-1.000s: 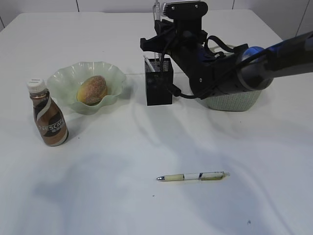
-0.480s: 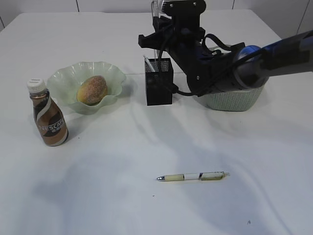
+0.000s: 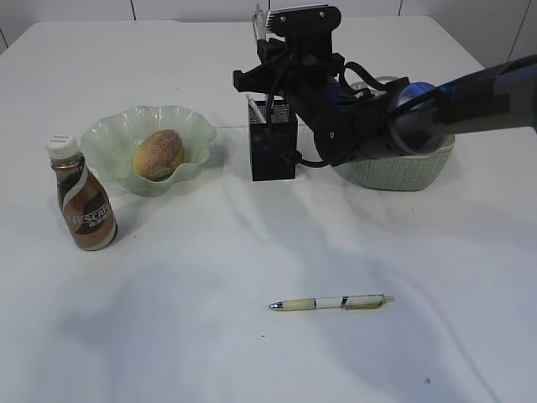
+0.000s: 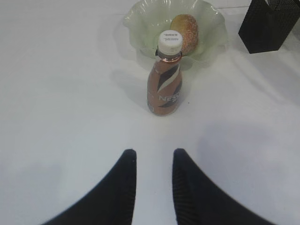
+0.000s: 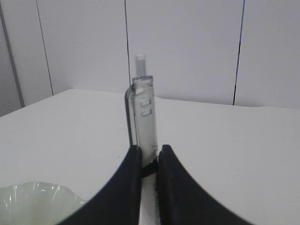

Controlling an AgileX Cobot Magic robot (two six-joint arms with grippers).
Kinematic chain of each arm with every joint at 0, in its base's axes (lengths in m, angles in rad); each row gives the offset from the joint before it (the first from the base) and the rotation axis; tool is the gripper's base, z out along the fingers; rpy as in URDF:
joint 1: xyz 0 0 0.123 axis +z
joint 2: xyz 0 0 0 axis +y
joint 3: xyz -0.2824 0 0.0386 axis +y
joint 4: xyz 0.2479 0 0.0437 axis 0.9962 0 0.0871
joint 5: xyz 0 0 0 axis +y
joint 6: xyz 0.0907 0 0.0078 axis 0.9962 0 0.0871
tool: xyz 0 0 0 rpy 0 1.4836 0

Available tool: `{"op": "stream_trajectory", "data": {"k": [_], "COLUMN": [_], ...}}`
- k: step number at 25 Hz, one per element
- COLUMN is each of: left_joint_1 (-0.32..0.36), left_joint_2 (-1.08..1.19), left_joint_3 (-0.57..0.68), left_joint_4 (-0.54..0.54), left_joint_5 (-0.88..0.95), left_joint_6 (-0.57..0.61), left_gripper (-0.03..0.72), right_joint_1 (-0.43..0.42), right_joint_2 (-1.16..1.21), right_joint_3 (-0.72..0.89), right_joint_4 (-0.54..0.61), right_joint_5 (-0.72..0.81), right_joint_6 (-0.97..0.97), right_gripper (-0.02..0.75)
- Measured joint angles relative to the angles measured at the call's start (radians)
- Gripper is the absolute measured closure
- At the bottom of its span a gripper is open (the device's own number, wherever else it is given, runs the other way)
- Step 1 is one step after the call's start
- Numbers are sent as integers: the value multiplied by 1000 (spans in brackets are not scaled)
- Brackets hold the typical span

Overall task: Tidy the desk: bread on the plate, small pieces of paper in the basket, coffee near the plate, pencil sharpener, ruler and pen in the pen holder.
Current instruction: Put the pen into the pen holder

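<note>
Pen point(image 3: 331, 302) is the closest thing, lying flat on the white desk point(image 3: 210, 353) in the lower middle of the exterior view. Its metal tip points left, and it's well apart from both claws with nothing touching it.

Left claw point(image 4: 153, 159) sits at the bottom of its own wrist view. The two black fingers are a little apart with only bare desk between them, so it isn't holding anything. Straight beyond it stands the Nescafe coffee bottle point(image 4: 165, 89), upright with its white cap on. It's clear of the fingers and just in front of the wavy green plate point(image 4: 136, 23). The bread point(image 4: 185, 28) is sitting in that plate.

In the exterior view, the coffee is at the left edge, the plate is up and right of it, and then comes the black mesh pen holder point(image 3: 273, 155) near the middle. A white stick point(image 3: 254, 112) pokes out of the holder's left corner. The green woven basket point(image 3: 403, 176) is to the right, mostly hidden behind the right arm.

Right claw point(image 5: 149, 157) is up above the pen holder, pinched tight on the middle of a clear plastic piece point(image 5: 144, 117). The piece stands upright, rising out of the fingers. It looks like it has a clip and a little cap, but I honestly can't tell if it's the ruler or another pen.
</note>
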Motion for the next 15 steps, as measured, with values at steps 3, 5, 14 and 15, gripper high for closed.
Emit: {"op": "stream_trajectory", "data": {"k": [3, 5, 14, 15], "left_joint_1": [0, 0, 0, 0], "left_joint_2": [0, 0, 0, 0], "left_joint_3": [0, 0, 0, 0], "left_joint_4": [0, 0, 0, 0], "left_joint_5": [0, 0, 0, 0], "left_joint_6": [0, 0, 0, 0], "left_gripper": [510, 510, 510, 510], "right_joint_1": [0, 0, -10, -10], "right_joint_2": [14, 21, 25, 25], "right_joint_3": [0, 0, 0, 0], "right_joint_4": [0, 0, 0, 0], "right_joint_5": [6, 10, 17, 17], "right_joint_6": [-2, -2, -4, -4], "right_gripper": [661, 661, 662, 663]}}
